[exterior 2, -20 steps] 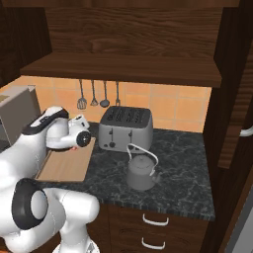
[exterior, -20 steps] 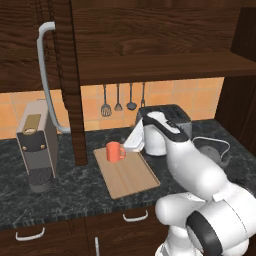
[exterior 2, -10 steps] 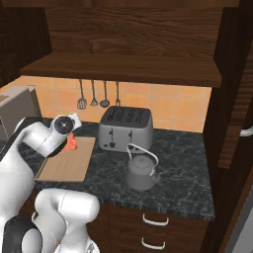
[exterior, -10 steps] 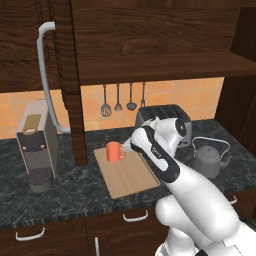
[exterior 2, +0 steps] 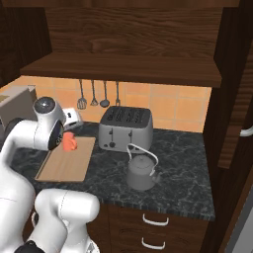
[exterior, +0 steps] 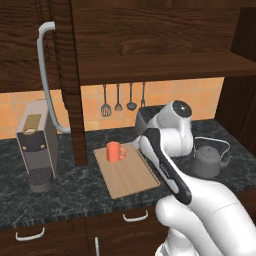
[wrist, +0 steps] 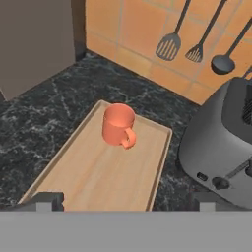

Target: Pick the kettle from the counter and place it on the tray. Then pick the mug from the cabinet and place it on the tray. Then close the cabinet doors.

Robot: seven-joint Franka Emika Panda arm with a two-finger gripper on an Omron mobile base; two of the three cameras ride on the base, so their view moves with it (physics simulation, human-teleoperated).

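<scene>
The pincer (wrist: pixel 125 199) is spread wide and empty, the mug (wrist: pixel 118 125) just ahead of it on the tray (wrist: pixel 93 179). The kettle (exterior 2: pixel 141 171) sits well off on the counter (exterior 2: pixel 183 173) — to the right of the toaster (wrist: pixel 221 152) (easily clipped in a sideways swing) — and the cabinet door (exterior: pixel 65 80) hangs open.

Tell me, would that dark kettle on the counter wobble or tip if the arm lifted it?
The kettle looks squat with a wide base, so a push would probably slide it rather than tip it. Lifted by its thin arched wire handle, it might swing. It seems to be stiff metal, likely heavier than the mug for its size.
</scene>
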